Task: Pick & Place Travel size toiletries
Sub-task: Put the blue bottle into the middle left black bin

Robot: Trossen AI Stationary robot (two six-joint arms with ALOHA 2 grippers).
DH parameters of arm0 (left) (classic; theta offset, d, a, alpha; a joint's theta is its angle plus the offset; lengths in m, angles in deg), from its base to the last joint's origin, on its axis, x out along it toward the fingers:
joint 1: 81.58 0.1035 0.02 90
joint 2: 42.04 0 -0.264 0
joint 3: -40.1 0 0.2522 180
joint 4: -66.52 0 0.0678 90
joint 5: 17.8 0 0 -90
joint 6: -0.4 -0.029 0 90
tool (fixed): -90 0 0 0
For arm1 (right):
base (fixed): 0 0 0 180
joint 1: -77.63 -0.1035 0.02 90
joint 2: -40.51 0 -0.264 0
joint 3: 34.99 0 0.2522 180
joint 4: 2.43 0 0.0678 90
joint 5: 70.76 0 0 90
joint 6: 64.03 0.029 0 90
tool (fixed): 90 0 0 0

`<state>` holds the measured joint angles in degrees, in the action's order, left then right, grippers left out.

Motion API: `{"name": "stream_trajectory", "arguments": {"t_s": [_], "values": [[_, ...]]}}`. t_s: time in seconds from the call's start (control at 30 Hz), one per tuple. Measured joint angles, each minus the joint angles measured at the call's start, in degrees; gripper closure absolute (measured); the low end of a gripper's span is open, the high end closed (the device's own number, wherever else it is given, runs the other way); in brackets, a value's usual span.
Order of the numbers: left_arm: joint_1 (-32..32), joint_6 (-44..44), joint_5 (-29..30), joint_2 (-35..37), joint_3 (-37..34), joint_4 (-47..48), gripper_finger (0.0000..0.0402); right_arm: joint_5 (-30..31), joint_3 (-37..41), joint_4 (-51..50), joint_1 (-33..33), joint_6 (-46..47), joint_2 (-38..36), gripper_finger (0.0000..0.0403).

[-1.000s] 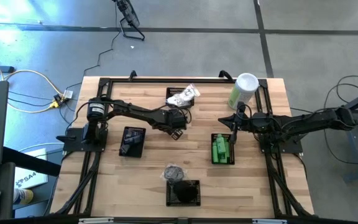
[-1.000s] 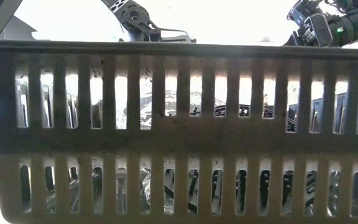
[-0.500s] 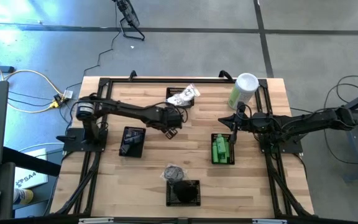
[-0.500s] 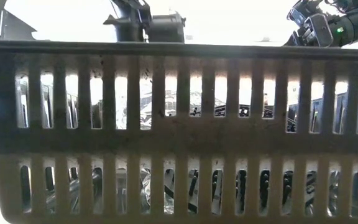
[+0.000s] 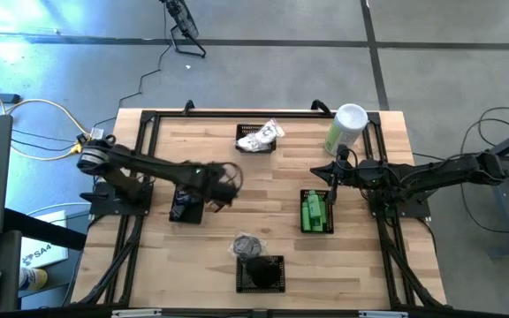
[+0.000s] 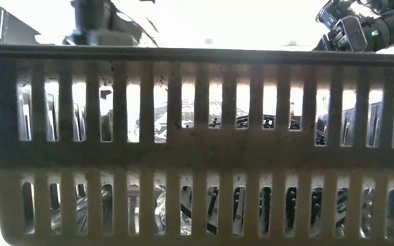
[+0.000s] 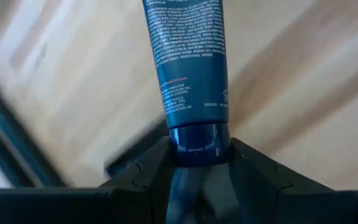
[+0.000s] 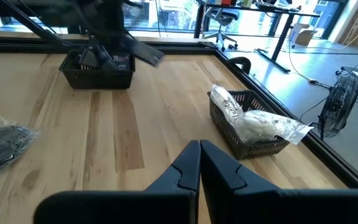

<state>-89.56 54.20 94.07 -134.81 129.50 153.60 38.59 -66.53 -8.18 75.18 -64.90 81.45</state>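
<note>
My left gripper (image 5: 223, 184) hangs above the table just right of the left black basket (image 5: 186, 201), shut on a dark blue tube with white print (image 7: 188, 56). The right wrist view shows the same tube (image 8: 140, 53) in the air over that basket (image 8: 98, 70). White packets fill the far basket (image 5: 256, 137) and green bottles the right basket (image 5: 316, 212). Dark round pieces lie in the near basket (image 5: 262, 274). My right gripper (image 8: 199, 155) waits shut above the table's right side, near the green bottles. My left gripper pinches the tube's cap end (image 7: 194, 135) between its two fingers. The fingers slant steeply down and the tube runs on past them, in line with them. The tube is lifted clear of the table and the basket.
A dark crinkled bundle (image 5: 247, 243) lies on the wood just beyond the near basket. A tall pale-green canister with a white lid (image 5: 345, 128) stands at the far right corner. In the low view, a slatted basket wall (image 6: 197, 137) blocks nearly everything.
My left gripper has risen and gone from the table's middle toward the left and near edges, ending beside the left basket. It has carried the dark tube with it, clear of the table. The right arm has kept still.
</note>
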Motion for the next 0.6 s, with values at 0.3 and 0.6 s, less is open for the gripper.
{"name": "stream_trajectory", "arguments": {"t_s": [0.3,0.6], "values": [[-15.2,14.2,-4.6,2.4,0.0,8.2,0.0265,0.0,0.0,-0.1,0.0,0.6,0.0,0.0399],[-25.6,31.1,-4.7,1.9,-1.9,8.1,0.0265,0.0,0.0,-0.1,0.0,0.6,0.0,0.0399]]}}
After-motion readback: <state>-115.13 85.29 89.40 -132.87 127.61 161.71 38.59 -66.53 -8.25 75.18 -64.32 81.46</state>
